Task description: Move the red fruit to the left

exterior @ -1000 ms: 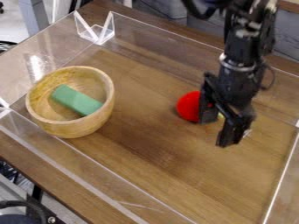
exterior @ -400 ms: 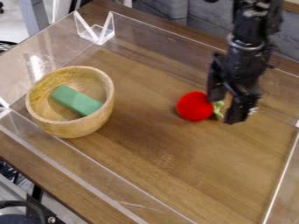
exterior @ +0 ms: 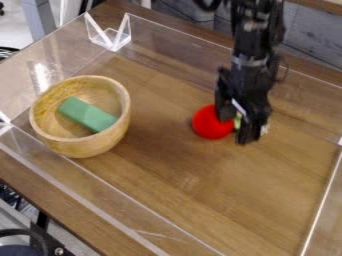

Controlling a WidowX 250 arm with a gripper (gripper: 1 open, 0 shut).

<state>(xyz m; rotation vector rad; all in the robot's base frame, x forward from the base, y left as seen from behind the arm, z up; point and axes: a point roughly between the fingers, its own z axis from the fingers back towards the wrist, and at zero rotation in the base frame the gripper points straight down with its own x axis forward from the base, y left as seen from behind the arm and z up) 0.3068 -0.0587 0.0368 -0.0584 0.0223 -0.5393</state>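
The red fruit (exterior: 207, 122) lies on the wooden table at centre right, small and round, partly covered on its right side by the arm. My gripper (exterior: 239, 118) hangs right beside it, on its right, with dark fingers (exterior: 247, 127) pointing down. The jaws stand open and nothing is held between them. Whether a finger touches the fruit I cannot tell.
A wooden bowl (exterior: 80, 136) with a green rectangular block (exterior: 87, 114) in it stands at the left. Clear acrylic walls (exterior: 107, 35) ring the wooden table (exterior: 174, 190) on all sides.
The gripper has moved left and slightly toward the back, closing in on the red fruit's right side. The fruit has shifted a little to the left.
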